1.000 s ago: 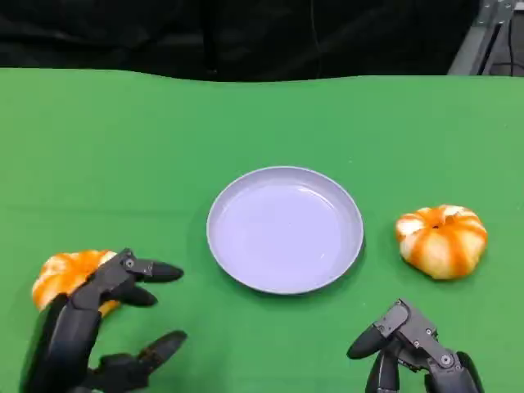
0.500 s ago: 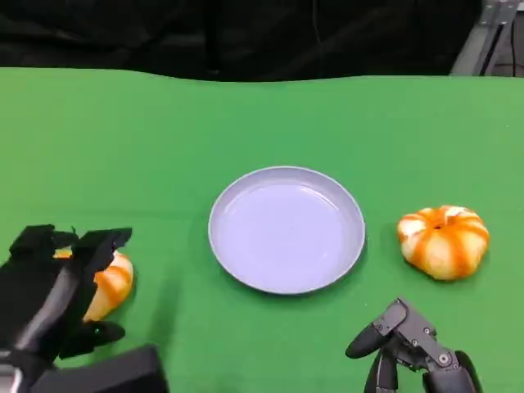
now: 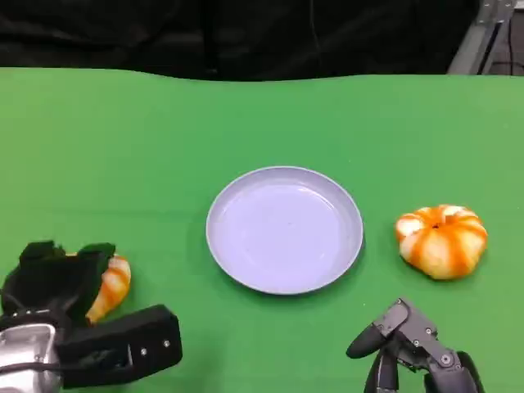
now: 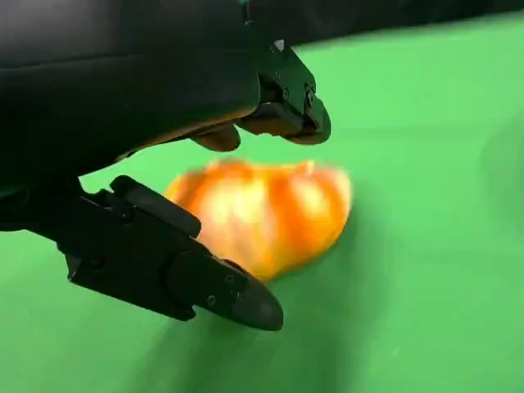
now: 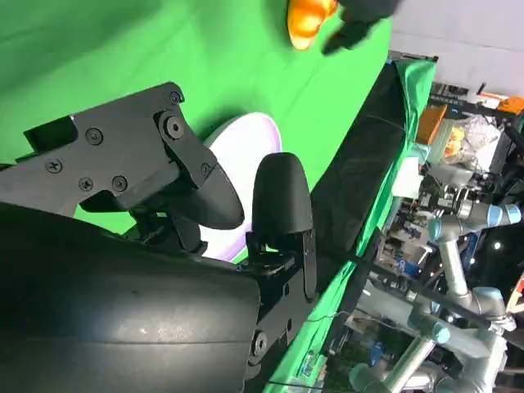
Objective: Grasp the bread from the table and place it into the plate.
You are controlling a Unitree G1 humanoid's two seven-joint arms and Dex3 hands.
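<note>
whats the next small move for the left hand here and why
Probably close the left hand on the bread: its fingers bracket the bun above and below, yet a gap shows in the left wrist view. The plate sits bare.

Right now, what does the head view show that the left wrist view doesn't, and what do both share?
Head view alone: the lilac plate, bare, a second striped bread to its right, and the right robot hand low at the table's near edge. Left wrist view alone: the gap between the left robot hand's fingers around the bread. Both: the left robot hand over the left bread on the green cloth.
</note>
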